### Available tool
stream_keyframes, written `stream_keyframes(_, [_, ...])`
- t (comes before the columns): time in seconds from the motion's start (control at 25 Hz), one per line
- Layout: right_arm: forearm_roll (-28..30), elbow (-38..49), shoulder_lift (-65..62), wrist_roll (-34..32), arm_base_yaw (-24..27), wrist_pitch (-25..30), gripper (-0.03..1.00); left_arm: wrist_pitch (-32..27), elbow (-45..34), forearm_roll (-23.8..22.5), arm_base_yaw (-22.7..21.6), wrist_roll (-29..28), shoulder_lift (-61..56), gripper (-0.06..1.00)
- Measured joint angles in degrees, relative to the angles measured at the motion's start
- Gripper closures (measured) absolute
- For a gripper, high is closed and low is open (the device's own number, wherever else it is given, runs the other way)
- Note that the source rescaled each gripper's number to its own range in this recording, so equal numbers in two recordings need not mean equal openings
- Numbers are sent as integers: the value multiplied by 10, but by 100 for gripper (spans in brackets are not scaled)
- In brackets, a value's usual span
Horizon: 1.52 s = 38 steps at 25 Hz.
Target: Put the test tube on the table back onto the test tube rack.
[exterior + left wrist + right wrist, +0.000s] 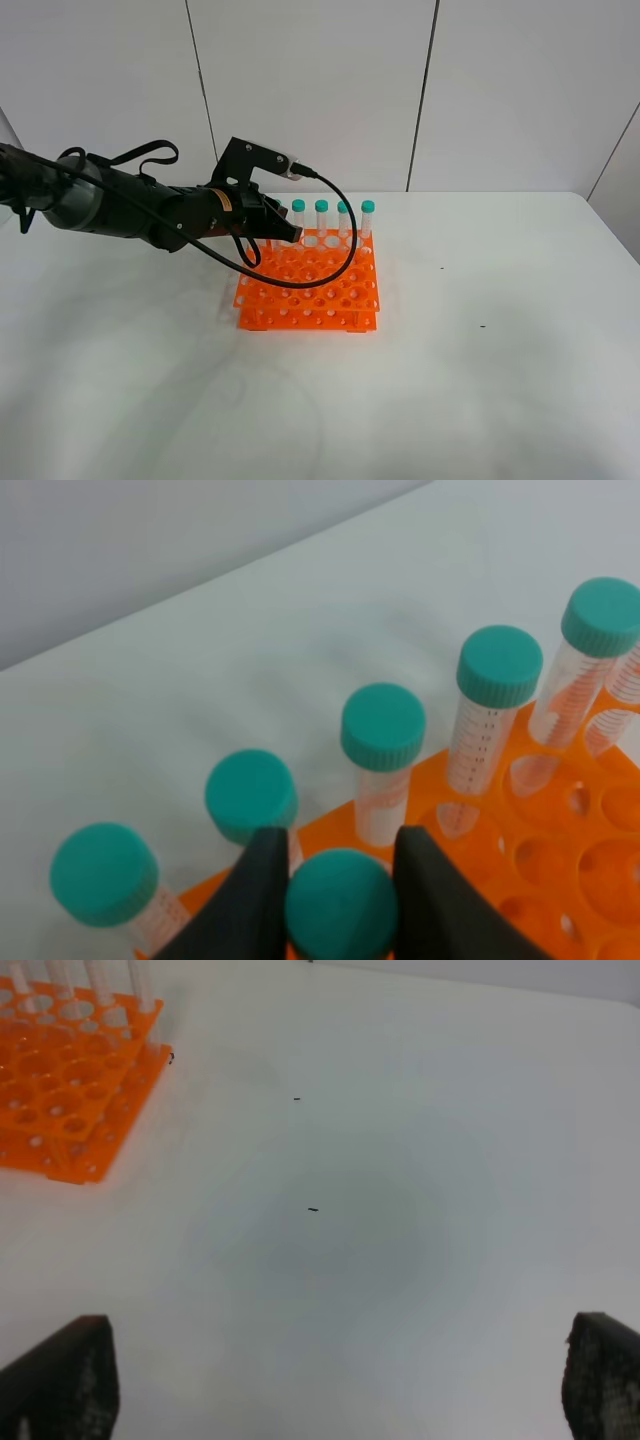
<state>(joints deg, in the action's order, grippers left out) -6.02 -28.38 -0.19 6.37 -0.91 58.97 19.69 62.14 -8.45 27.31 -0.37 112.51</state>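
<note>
My left gripper is shut on the teal cap of a test tube, with a dark finger on each side of the cap. The tube's body below the cap is hidden. It is held over the orange test tube rack, just in front of the back row, where several identical tubes stand upright. From above, the left gripper hovers at the back left of the rack on the white table. My right gripper is open above bare table, with nothing between its fingers.
The right wrist view shows the rack's corner and small dark specks on the tabletop. A black cable from the left arm loops over the rack. A grey panelled wall stands behind the table.
</note>
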Motion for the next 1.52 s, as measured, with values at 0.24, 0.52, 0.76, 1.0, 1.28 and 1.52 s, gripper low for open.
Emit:
stream_keyframes(0.24, [0, 0, 0, 0, 0, 0, -1, 4, 0, 2, -1, -1, 18, 94])
stream_keyframes(0.52, [0, 0, 0, 0, 0, 0, -1, 12, -1, 2, -1, -1, 19, 94])
stream_keyframes(0.76, [0, 0, 0, 0, 0, 0, -1, 15, -2, 2, -1, -1, 20, 94])
stream_keyframes(1.0, [0, 0, 0, 0, 0, 0, -1, 17, -2, 2, -1, -26, 20, 63])
stream_keyframes(1.28, [0, 0, 0, 0, 0, 0, -1, 17, -2, 2, -1, -51, 9, 47])
stream_keyframes(1.52, [0, 0, 0, 0, 0, 0, -1, 13, -3, -1, 3, -59, -42, 47])
